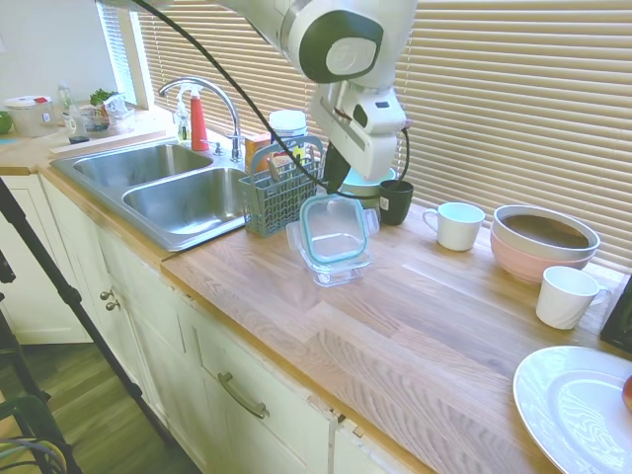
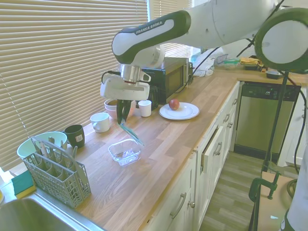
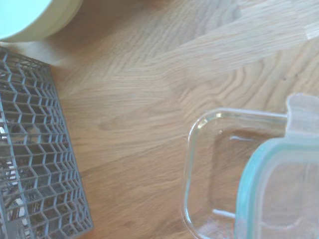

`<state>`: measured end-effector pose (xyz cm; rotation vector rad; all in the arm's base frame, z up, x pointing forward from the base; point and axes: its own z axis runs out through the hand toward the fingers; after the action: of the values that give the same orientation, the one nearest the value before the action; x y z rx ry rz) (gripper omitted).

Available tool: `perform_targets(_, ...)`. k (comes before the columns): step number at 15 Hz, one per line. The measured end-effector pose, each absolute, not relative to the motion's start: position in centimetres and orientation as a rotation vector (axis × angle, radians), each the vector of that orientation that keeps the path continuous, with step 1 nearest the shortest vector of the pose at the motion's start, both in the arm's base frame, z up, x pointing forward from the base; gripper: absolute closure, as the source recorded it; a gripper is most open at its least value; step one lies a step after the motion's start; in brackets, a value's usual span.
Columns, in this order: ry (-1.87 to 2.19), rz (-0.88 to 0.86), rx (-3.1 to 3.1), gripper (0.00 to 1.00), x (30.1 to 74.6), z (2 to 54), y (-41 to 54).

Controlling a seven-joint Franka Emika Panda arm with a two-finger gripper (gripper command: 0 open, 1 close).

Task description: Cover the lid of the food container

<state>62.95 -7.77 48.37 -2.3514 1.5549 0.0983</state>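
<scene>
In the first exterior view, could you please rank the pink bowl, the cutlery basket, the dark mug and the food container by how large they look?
1. Pink bowl, widest.
2. Cutlery basket.
3. Food container; the tilted lid hides part of it, so its place against the basket is unsure.
4. Dark mug, clearly smallest.
</scene>
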Motion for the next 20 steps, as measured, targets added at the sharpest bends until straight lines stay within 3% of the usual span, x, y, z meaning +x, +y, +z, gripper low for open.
perform_targets(9,1.601,0.121,-2.366,1.00,66.7,46.7,-5.8)
perform_targets(20,1.579,0.096,-2.500,1.00,67.9,44.4,0.6)
